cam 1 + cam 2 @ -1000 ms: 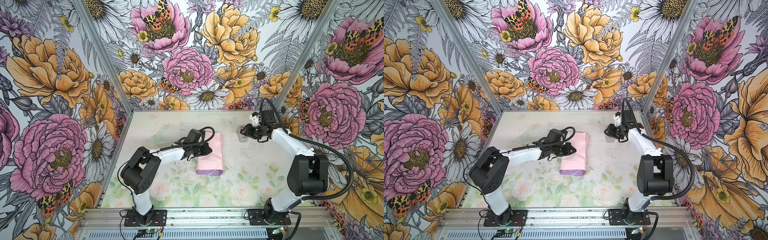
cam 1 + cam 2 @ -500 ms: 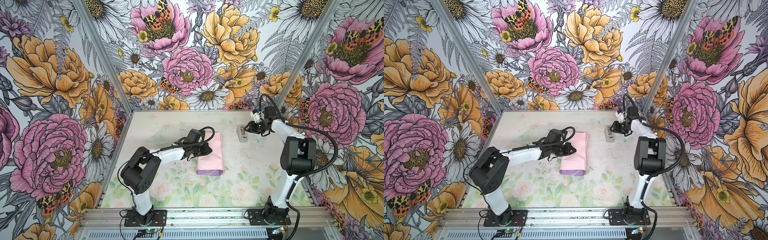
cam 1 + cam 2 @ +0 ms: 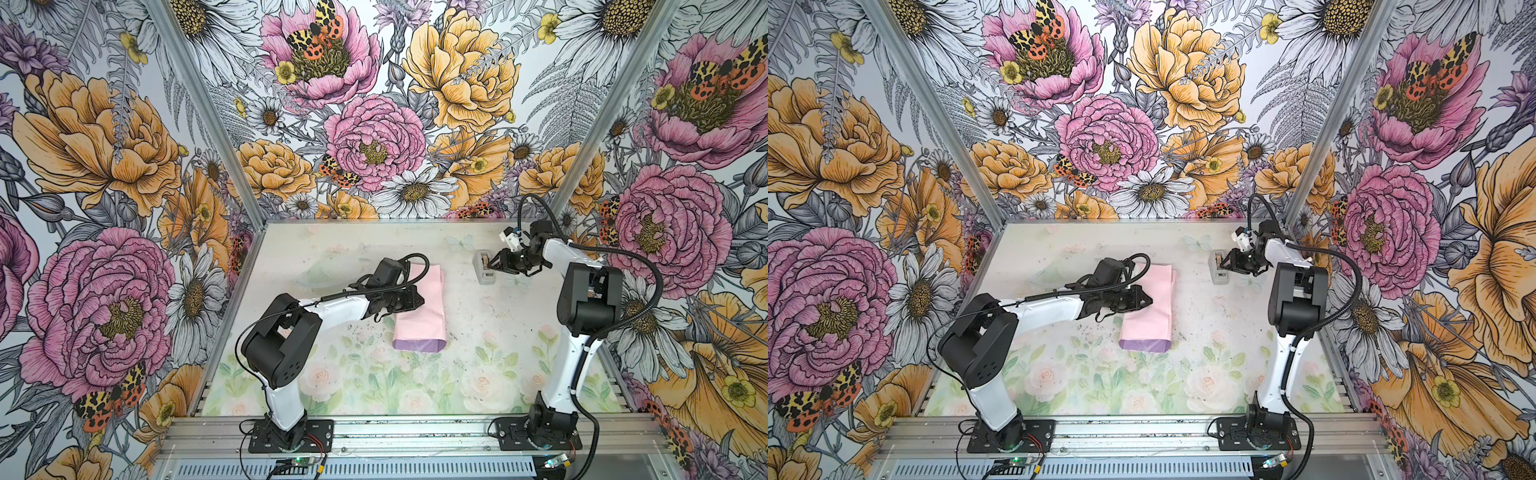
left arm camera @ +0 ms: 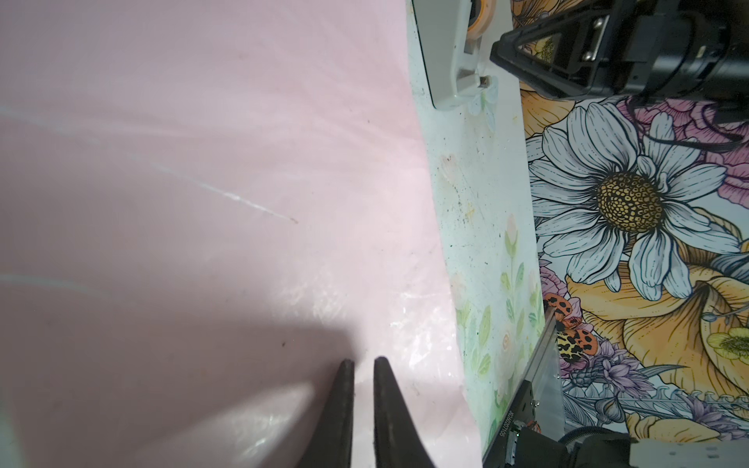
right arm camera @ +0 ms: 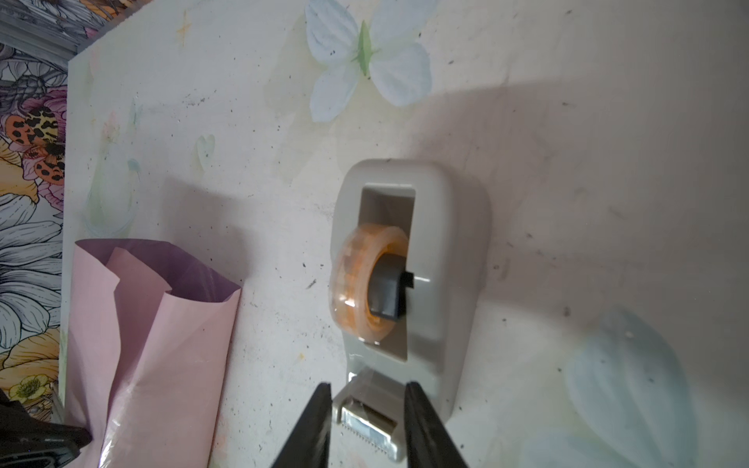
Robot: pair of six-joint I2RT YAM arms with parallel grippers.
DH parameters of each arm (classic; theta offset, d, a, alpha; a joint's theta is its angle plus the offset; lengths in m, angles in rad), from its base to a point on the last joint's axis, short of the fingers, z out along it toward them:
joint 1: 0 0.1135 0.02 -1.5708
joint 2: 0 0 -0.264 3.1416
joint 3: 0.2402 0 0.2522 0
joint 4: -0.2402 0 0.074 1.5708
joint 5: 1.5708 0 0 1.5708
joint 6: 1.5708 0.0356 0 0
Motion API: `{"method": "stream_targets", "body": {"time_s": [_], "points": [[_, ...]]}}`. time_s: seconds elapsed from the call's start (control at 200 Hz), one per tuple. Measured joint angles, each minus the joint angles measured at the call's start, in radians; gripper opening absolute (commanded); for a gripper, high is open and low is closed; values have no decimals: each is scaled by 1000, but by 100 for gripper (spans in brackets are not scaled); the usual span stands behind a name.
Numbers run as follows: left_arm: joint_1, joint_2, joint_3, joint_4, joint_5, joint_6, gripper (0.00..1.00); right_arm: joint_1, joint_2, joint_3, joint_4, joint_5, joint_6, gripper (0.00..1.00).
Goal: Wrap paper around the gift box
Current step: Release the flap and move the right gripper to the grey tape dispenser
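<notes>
left gripper point(image 4: 363, 364): narrow, nearly closed, empty; tips pin the pink paper point(image 3: 428, 320) so the fold lies flat.
gift box: hidden, probably wrapped under those tips.
right gripper point(image 5: 367, 385): part open, 2 jaws astride the tape dispenser point(image 5: 446, 243)'s cutter, likely to pull tape.

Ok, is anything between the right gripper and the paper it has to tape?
Nothing visible. The right gripper is at the tape dispenser's cutter end, and the strip of table from there to the paper is bare. Only the left gripper sits over the paper's left side.
</notes>
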Motion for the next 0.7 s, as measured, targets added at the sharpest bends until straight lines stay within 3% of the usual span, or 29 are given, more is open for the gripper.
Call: {"method": "stream_targets", "body": {"time_s": [0.701], "points": [[0,0,0,0,1,0,13,-3,100,113,-137,-42,-81,27]]}}
